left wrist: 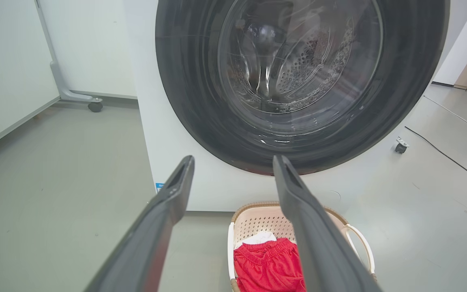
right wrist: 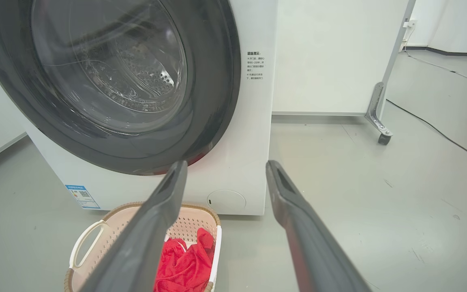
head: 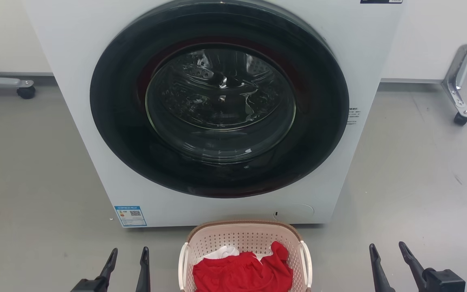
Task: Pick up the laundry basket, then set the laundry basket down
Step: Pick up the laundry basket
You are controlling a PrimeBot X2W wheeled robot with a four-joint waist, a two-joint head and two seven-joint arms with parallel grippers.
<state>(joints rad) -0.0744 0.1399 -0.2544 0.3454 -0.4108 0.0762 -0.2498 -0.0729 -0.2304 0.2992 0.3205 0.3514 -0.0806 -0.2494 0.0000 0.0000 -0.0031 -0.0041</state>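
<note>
The laundry basket [head: 245, 236] is pale pink-cream perforated plastic with a brown woven-look rim and white side handles. It stands on the grey floor just in front of the washer, holding red and white clothes [head: 243, 271]. My left gripper [head: 130, 253] hangs open to the basket's left, apart from it. On the other side my right gripper [head: 388, 248] is open too, well clear of the basket. The left wrist view has the basket [left wrist: 258, 219] below the left gripper [left wrist: 233, 162]. In the right wrist view the basket [right wrist: 195, 223] lies lower left of the right gripper [right wrist: 225, 166].
A white front-loading washer [head: 75, 81] with a shut dark round door [head: 219, 99] rises right behind the basket. White panels on castered metal feet [head: 458, 101] stand at both back corners. A black cable [right wrist: 436, 129] runs over the floor at the right.
</note>
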